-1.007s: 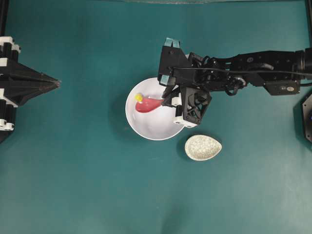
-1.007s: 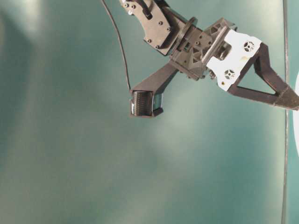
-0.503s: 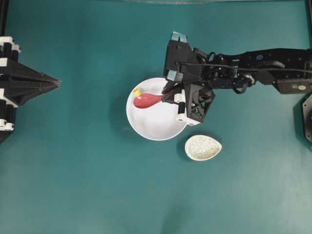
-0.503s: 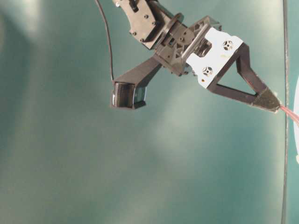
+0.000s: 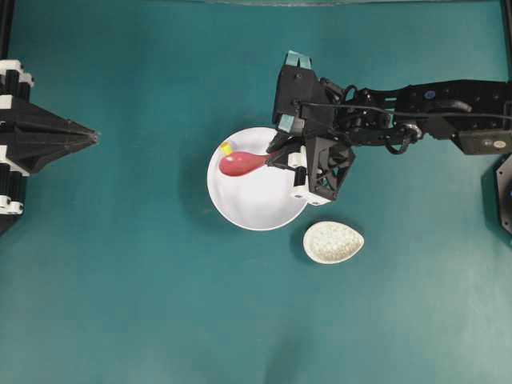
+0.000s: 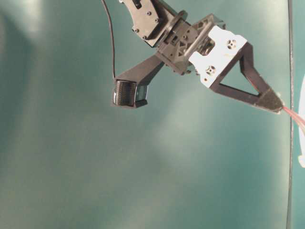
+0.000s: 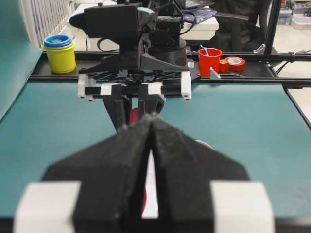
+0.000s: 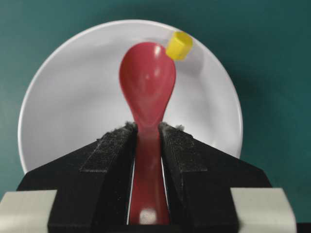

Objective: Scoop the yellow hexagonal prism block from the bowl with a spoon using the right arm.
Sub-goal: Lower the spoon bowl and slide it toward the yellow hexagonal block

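Hiding spoon (image 8: 146,97) handle, bowl (image 6: 301,124) cropped table-level

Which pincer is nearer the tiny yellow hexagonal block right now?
Right. The right pincer is over the white bowl's rim, near the yellow hexagonal block; the left pincer sits far off at the table's edge.

Setting: robotics laboratory or workshop bench. Evidence: teal-covered worktable (image 5: 120,304) bounded by a black metal frame rail (image 7: 243,80); two black robot arms mounted at opposite ends, at 3 and 9 o'clock overhead. Beyond the far rail: stacked yellow and blue cups (image 7: 60,52) at 10 o'clock; red cup (image 7: 210,61) holding a blue utensil, and a roll of red tape (image 7: 236,63), at 1 o'clock. Background, blurred: apparently a white desk (image 7: 204,29), loose cables, and an office chair (image 7: 238,24).
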Tool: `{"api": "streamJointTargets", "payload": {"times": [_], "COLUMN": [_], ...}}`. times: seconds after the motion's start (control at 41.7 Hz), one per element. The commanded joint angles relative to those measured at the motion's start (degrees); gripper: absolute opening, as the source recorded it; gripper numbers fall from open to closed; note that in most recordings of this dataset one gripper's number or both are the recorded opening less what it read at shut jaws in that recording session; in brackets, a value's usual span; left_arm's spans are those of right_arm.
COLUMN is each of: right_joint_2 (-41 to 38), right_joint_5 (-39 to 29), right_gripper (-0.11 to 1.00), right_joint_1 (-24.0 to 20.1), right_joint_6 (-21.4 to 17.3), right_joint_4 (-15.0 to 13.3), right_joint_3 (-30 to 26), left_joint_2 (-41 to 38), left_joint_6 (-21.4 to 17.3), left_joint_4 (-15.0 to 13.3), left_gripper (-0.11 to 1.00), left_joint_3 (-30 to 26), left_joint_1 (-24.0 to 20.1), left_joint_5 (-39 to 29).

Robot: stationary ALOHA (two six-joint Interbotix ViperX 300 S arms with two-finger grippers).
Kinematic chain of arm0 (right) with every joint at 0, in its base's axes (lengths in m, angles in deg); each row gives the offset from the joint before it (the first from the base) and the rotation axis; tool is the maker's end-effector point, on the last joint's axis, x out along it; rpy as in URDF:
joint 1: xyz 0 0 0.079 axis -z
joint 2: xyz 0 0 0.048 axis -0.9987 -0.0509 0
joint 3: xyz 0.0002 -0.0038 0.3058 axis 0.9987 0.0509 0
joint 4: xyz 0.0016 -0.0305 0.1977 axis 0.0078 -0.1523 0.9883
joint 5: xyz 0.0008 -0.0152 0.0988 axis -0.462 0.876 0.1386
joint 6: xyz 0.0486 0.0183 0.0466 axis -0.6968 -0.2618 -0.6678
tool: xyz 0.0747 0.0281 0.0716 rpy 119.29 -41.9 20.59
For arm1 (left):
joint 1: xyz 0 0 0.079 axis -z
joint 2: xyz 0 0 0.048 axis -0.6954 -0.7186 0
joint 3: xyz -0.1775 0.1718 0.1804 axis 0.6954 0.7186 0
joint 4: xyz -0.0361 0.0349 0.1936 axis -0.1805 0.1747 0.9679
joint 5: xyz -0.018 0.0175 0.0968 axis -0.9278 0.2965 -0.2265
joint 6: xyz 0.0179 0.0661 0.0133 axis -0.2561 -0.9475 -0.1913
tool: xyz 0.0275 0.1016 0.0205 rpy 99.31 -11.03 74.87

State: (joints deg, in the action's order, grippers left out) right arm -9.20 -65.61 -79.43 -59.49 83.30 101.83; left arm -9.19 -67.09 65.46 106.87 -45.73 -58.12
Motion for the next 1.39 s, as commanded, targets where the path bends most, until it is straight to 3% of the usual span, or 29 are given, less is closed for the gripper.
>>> {"api": "streamJointTargets", "payload": {"times": [0.0,0.791,1.103,1.367], "right_joint_2": [1.8,5.5,11.6,12.1], "right_joint_5": [0.5,0.0,-8.9,-19.4], "right_gripper": [0.23,0.23,0.23,0.23], "right_joint_1": [0.1,-1.3,-1.3,-0.5], "right_joint_6": [0.0,-0.1,-1.4,-5.1], "right_joint_4": [0.0,-0.1,0.0,-0.1], "right_joint_3": [-0.7,-0.6,-0.6,-1.8], "left_joint_2": [-0.6,-0.7,-0.7,-0.8], "left_joint_6": [0.1,0.1,0.1,0.1], "left_joint_4": [0.2,0.2,0.2,0.2], "left_gripper": [0.01,0.01,0.01,0.01], "left_joint_3": [-1.4,-1.4,-1.4,-1.4], "left_joint_1": [-0.1,-0.1,-0.1,0.0], "left_joint_5": [0.5,0.3,0.1,0.1]}}
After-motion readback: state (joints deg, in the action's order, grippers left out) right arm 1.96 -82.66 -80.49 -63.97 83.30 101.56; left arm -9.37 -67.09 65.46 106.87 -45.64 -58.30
